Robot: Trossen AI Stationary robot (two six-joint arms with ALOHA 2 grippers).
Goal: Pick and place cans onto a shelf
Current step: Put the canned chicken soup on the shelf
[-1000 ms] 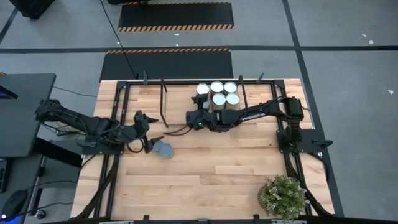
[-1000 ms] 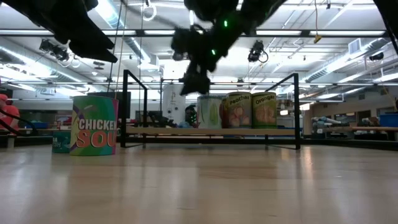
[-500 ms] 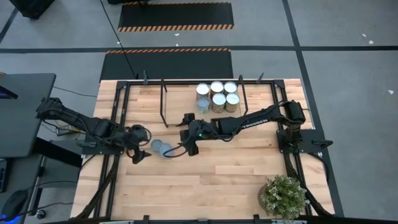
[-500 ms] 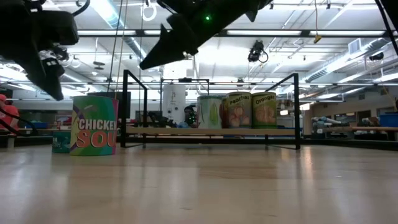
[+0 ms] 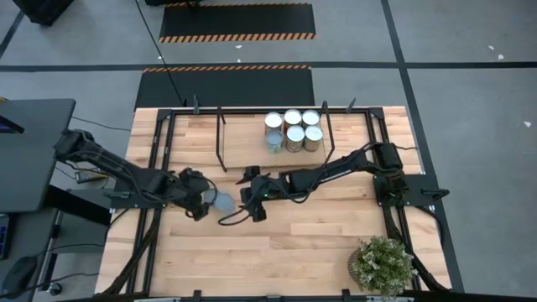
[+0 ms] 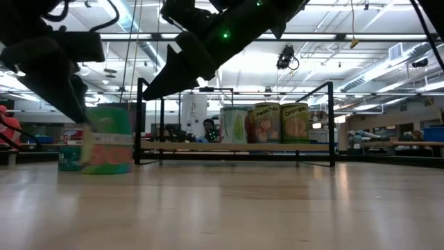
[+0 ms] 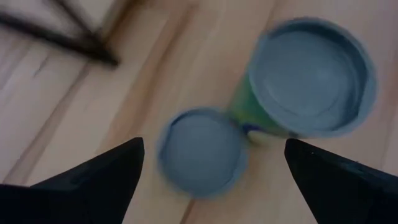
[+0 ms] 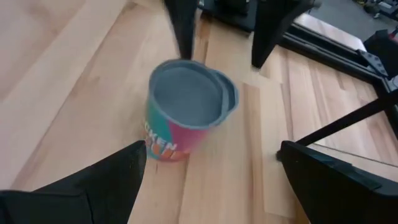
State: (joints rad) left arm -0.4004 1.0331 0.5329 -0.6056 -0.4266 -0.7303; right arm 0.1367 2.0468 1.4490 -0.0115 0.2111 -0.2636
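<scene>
Two cans stand upright on the tabletop left of centre: a tall, brightly labelled can and a short can beside it. My left gripper hangs open above them, slanting down, with its fingers on either side of the short can. My right gripper is open and faces the tall can from the table's right side. Several more cans stand on the shelf at the far side.
The shelf's black rod frame rises at the table's far middle. A green potted plant stands at the near right corner. Bare wooden tabletop lies between the cans and the near edge.
My right gripper has swung away from the shelf toward the table's near-left, tipping down, and now faces the two loose cans. My left gripper has come down and tipped steeper over the same cans. Both have stayed open.
</scene>
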